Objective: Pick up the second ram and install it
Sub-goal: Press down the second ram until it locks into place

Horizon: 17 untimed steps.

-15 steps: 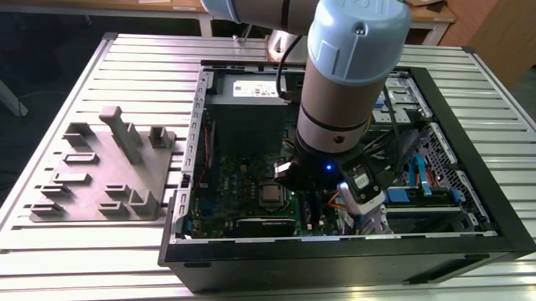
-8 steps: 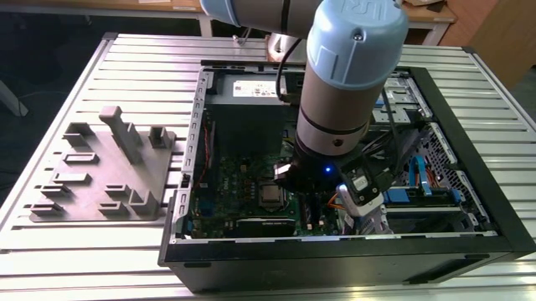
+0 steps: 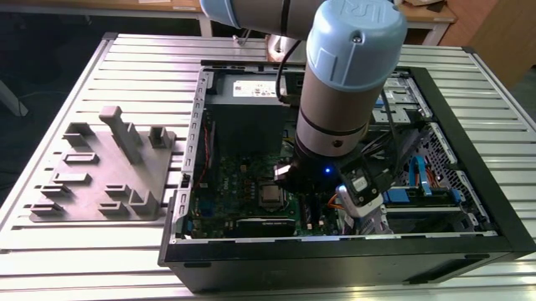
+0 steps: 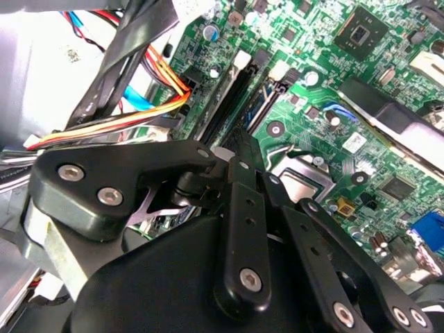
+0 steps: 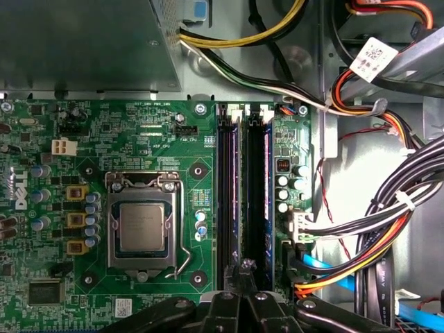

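My gripper (image 5: pixel 246 266) hangs low inside the open computer case (image 3: pixel 335 260), over the green motherboard (image 5: pixel 159 139). Its black fingertips are shut together with nothing visible between them. They sit at the end of four long black memory slots (image 5: pixel 229 194) that run side by side. In the second wrist view the gripper (image 4: pixel 239 149) points at the same slots (image 4: pixel 232 97), just short of them. The slots look dark with a bluish sheen, and I cannot tell the second ram apart from them. In the exterior view the gripper partly covers the slots.
The processor socket (image 5: pixel 142 229) lies beside the slots and the grey power-supply box (image 5: pixel 83 41) beyond them. Cable bundles (image 5: pixel 374 229) crowd the other side. A grey holder rack (image 3: pixel 100 169) with a tall fin stands on the slatted table at the exterior view's left.
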Motion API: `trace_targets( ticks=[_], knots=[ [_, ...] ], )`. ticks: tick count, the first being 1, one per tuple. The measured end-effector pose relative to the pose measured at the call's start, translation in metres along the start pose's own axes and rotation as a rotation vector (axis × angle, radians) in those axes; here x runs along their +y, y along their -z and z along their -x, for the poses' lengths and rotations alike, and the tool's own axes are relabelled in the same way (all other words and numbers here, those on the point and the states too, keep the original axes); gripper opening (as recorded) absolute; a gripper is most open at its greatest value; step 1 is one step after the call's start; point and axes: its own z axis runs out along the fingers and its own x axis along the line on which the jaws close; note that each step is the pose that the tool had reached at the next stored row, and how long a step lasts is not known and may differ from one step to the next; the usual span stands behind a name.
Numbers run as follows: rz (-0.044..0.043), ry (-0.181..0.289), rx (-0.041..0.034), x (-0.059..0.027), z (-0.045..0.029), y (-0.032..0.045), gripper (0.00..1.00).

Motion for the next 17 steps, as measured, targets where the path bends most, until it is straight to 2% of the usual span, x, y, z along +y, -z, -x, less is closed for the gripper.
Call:
trace_targets(
  ticks=[14, 17],
  knots=[
    [0.0, 0.0, 0.0, -0.0001, -0.0001, -0.0015, 0.07],
    [0.0026, 0.0, -0.0007, 0.0003, 0.0001, 0.0005, 0.07]
  ],
)
